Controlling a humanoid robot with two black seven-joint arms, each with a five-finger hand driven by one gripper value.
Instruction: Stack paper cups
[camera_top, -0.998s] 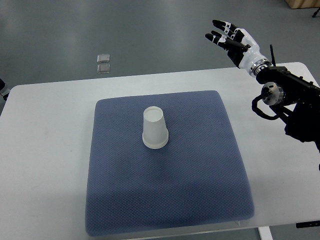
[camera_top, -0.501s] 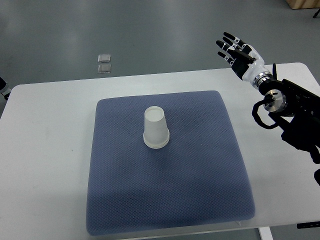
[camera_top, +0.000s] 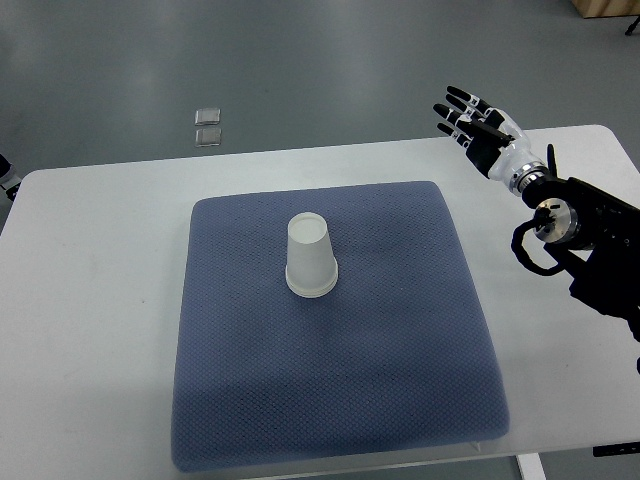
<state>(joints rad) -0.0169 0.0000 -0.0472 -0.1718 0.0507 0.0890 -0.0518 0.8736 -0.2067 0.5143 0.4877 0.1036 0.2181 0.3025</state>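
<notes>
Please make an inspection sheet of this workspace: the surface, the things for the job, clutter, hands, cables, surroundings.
Surface: white table with a blue mat laid flat in its middle.
Job's things: one stack of paper cups, upside down, near the middle of the mat; how many cups are in it cannot be told.
Clutter: nothing seen on the table or the mat.
Hands: right hand above the table's far right edge, fingers spread, holding nothing, well apart from the cups. Left hand not in view.
Cables: black cable loop on the right arm near the wrist.
Surroundings: grey floor with two small clear squares lying on it beyond the table.
</notes>
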